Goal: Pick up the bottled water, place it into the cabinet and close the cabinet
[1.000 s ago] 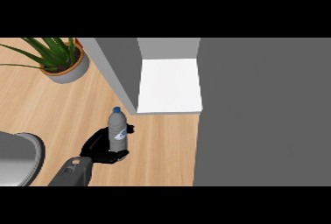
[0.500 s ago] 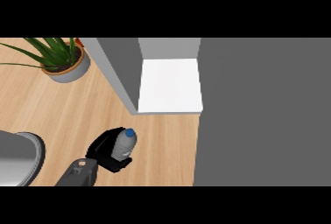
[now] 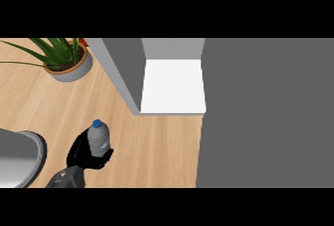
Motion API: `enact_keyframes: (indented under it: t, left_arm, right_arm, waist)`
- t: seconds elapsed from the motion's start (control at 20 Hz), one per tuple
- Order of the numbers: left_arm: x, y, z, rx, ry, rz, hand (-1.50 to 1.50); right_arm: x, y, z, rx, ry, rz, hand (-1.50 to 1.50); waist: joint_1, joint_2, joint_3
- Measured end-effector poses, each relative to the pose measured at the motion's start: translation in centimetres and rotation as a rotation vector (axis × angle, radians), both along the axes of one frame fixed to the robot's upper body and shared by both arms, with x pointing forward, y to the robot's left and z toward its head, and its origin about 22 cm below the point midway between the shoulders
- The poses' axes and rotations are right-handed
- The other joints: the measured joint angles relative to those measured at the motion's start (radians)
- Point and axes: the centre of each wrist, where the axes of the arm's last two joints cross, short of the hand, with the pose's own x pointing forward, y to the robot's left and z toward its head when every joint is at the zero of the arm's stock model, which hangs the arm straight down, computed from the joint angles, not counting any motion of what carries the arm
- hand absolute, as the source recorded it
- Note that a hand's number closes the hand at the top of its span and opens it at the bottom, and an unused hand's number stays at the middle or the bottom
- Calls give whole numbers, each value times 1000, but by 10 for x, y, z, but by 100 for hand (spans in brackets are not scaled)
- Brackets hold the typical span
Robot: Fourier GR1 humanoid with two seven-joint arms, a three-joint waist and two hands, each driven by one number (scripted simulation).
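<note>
The bottled water (image 3: 98, 140), clear with a blue cap, sits in my left hand (image 3: 82, 155), whose black fingers and thumb curl round its lower body. Its cap points up. The hand and bottle are near the counter's front left, short of the cabinet and to its left. The cabinet (image 3: 175, 86) stands open, showing a white shelf floor between grey walls. My right hand is out of sight.
A potted green plant (image 3: 64, 59) stands at the far left. A grey round vessel (image 3: 18, 156) sits at the left edge beside my forearm. A broad grey panel (image 3: 267, 114) fills the right side of the view.
The hand has curled round the bottle and carried it left and slightly toward me, away from the cabinet's opening.
</note>
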Motion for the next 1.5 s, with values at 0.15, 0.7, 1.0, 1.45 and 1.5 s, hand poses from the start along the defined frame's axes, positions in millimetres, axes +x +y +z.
enact_keyframes:
  t: [0.15, 0.7, 1.0, 1.45, 1.5]
  left_arm:
    - [0, 5, 2, -51, -16, 87, 150]
    - [9, 1, 23, -140, -44, 88, 150]
    - [11, -20, 51, -121, -64, 37, 150]
    - [29, -77, 112, -68, -140, 6, 150]
    - [31, -84, 118, -64, -146, 1, 150]
  right_arm:
    - [0, 2, -2, 6, 8, 2, -150]
    - [-2, 6, 3, 11, -3, 17, -150]
    - [0, 9, 1, 13, 1, 26, -150]
    - [-1, 14, -3, 21, 9, 35, -150]
    - [0, 14, -2, 24, 11, 33, -150]
  waist:
    - [-1, -1, 0]
    - [2, -4, 2]
    - [4, -5, 2]
    - [-2, -4, 1]
    - [-2, -4, 1]
